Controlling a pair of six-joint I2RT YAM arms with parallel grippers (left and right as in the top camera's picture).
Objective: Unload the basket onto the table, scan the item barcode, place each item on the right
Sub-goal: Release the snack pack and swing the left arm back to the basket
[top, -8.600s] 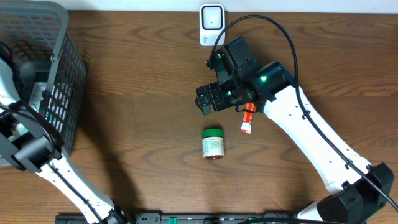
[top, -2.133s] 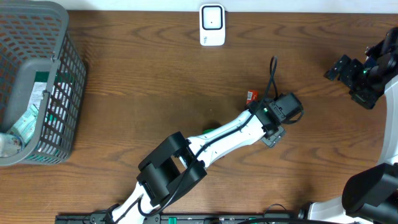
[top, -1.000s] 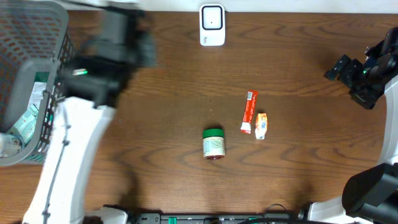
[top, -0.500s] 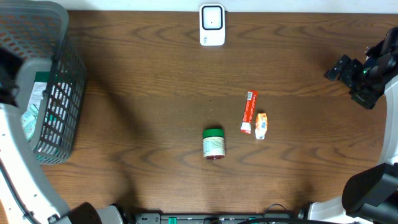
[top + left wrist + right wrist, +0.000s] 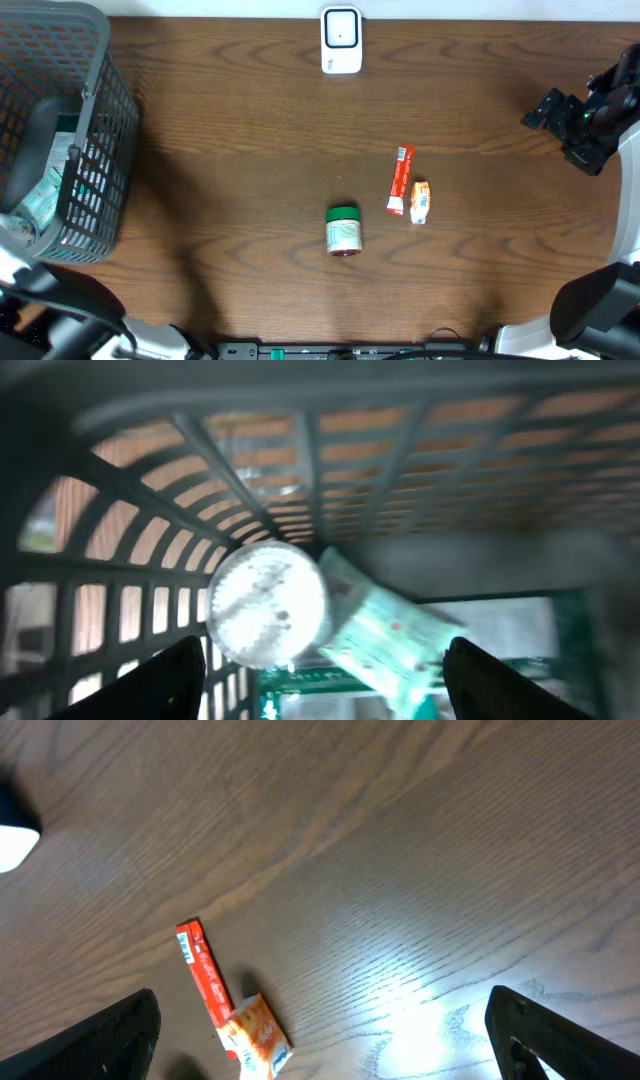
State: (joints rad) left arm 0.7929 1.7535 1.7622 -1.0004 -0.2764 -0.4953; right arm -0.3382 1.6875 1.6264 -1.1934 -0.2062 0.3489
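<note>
The white barcode scanner (image 5: 340, 40) stands at the table's far edge. On the table lie a green-lidded jar (image 5: 343, 231), a red stick pack (image 5: 401, 180) and a small orange box (image 5: 420, 201); the last two also show in the right wrist view, pack (image 5: 203, 975) and box (image 5: 256, 1033). My left gripper (image 5: 330, 685) is open over the grey basket (image 5: 100, 150), above a round clear lid (image 5: 268, 605) and a teal packet (image 5: 385, 640), holding nothing. My right gripper (image 5: 325, 1055) hangs open and empty at the right edge, far from the items.
The basket (image 5: 300, 450) takes up the left end of the table and holds several packets. My left arm (image 5: 47, 310) reaches over it from the front left. The right arm (image 5: 585, 125) hovers at the table's right edge.
The left arm has risen over the basket, and its jaws have opened. The right arm has moved to the table's right edge, and the small orange box now lies beside the red stick pack.
</note>
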